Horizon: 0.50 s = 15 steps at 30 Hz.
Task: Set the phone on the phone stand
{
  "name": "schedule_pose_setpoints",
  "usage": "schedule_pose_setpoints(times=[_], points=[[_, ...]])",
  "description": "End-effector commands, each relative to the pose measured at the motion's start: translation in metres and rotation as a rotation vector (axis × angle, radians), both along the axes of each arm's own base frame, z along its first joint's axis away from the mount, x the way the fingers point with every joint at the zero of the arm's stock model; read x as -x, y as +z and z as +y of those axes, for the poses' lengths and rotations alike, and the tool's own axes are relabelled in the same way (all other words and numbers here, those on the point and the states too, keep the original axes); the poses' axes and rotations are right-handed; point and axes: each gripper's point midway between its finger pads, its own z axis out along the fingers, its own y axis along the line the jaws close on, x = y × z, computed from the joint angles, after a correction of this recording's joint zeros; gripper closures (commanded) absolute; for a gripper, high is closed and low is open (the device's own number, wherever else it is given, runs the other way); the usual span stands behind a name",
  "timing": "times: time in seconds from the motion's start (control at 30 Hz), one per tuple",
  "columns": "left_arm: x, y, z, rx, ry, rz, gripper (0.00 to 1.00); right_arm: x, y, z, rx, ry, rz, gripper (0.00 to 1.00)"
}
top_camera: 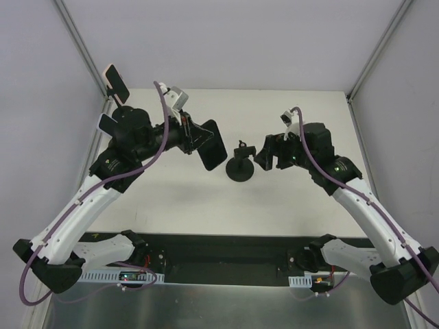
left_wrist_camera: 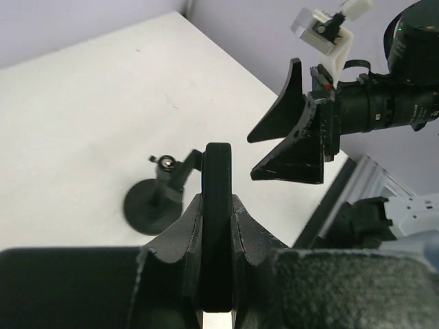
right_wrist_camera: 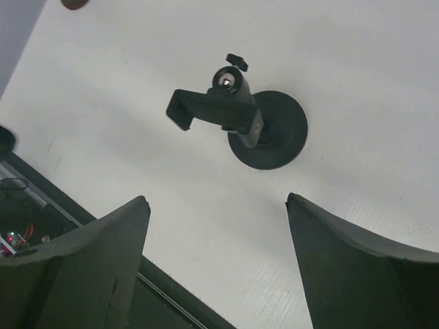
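Observation:
My left gripper (top_camera: 199,135) is shut on a black phone (top_camera: 214,147) and holds it above the table, left of the stand. In the left wrist view the phone (left_wrist_camera: 218,205) shows edge-on between the fingers (left_wrist_camera: 184,229). The black phone stand (top_camera: 241,164), a round base with a ball joint and clamp, stands at the table's middle; it also shows in the left wrist view (left_wrist_camera: 156,199) and the right wrist view (right_wrist_camera: 254,123). My right gripper (top_camera: 266,156) is open and empty just right of the stand, above the table (right_wrist_camera: 217,200).
White table (top_camera: 274,199) inside grey walls. A black rail with electronics (top_camera: 219,257) runs along the near edge. A second camera or phone on a mount (top_camera: 116,83) stands at the back left corner.

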Motion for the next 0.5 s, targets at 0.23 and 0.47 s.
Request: schedule_pose_setpoints(times=[0.23,0.47], points=[[-0.013,0.002,0.027,-0.031,0.149,-0.074,1.00,-0.035,-0.020,0.008,0.258,-0.058,0.086,0.51],[-0.007,-0.005,0.020,-0.037,0.098,-0.058,1.00,-0.052,-0.032,0.014,0.330,-0.098,0.090,0.57]])
